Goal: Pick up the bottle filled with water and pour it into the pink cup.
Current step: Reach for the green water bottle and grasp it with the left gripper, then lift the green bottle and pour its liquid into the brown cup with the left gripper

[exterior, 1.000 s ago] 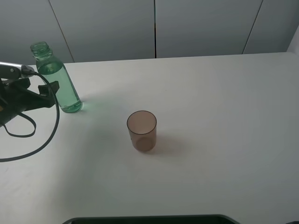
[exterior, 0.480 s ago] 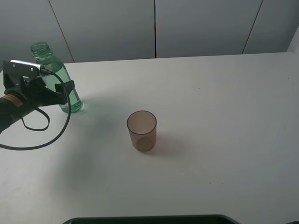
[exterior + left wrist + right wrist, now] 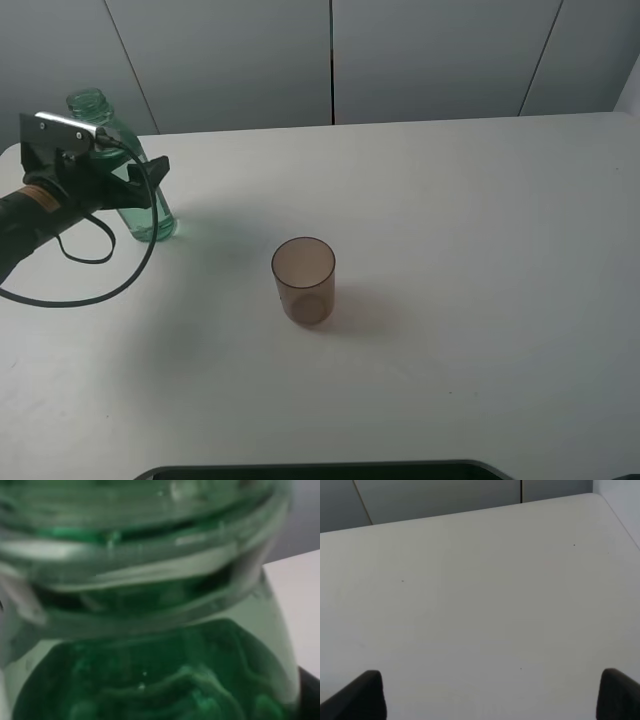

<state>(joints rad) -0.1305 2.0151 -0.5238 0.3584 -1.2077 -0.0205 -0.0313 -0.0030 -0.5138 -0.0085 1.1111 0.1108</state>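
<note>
The left tool [image 3: 138, 182] sits at the bottle [image 3: 158, 214], with one dark finger [image 3: 152, 170] across the camera-facing side of the bottle's body. Whether the fingers press on the plastic or merely straddle it cannot be told. In the left wrist view the green bottle [image 3: 150, 670] fills the picture, blurred and very close. It stands upright on the bench [image 3: 480, 250], with green-tinted water inside, well apart from the cup [image 3: 303, 280], to the cup's left and nearer the grey wall [image 3: 430, 60]. A black cable [image 3: 110, 290] loops from the left arm, also left of the cup. The right tool [image 3: 493, 695] is spread wide above the bench.
</note>
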